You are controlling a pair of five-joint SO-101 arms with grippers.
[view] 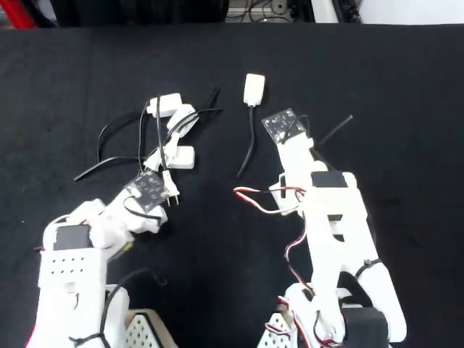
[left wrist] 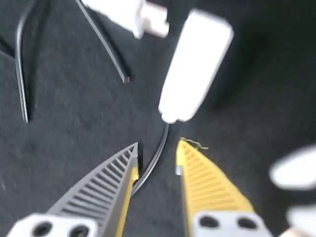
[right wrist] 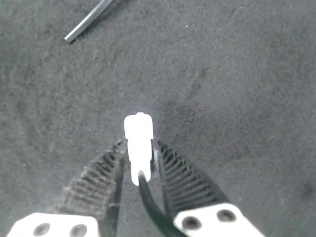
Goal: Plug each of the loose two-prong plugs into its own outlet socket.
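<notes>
Right gripper: jaws closed on a small white plug, one finger on each side. Its black cord runs back btw. the fingers. I think it is held by the body so the front end stays free for pushing in; the prongs I cannot make out.

Left gripper: jaws narrow but not closed. A thin black cable passes in the gap, not clamped as far as I see. This cable leads to a long white connector just ahead, so prob. the gripper lines up along it.

In the high view, a bundle of white connectors lies at approx. 1 o'clock of the left arm. A lone white connector lies at 11 o'clock of the right arm. All are on the black table. Whether any pair in the bundle is joined, I cannot tell.
</notes>
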